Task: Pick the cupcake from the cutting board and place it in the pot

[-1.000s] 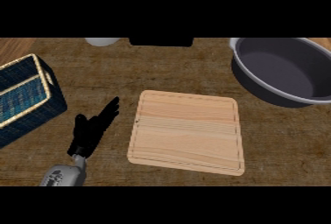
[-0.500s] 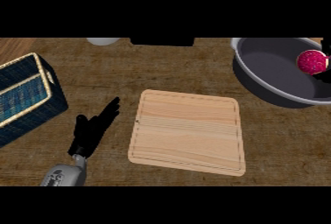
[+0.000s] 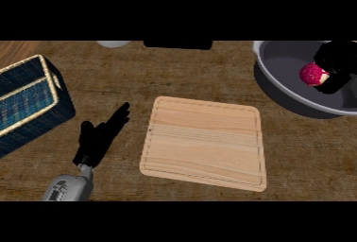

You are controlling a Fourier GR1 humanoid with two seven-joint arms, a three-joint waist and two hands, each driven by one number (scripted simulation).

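- While your right hand (image 3: 339, 60) hangs over the pot (image 3: 280, 71), its fingers curl round the cupcake (image 3: 313, 73);
- your left hand (image 3: 97, 139) rests beside the cutting board (image 3: 206, 142), fingers straight and apart.

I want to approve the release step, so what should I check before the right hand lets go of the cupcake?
1. Cupcake is off the cutting board: ok, it is over at the pot.
2. Cupcake is inside the rim of the pot: ok, it shows against the pot's grey inside.
3. Right hand is holding the cupcake: ok, its fingers curl round it.
4. Cupcake is touching the pot's bottom: cannot tell, the steep view hides its height.
5. Left hand is out of the way: ok, it lies open on the counter between the basket and the board.
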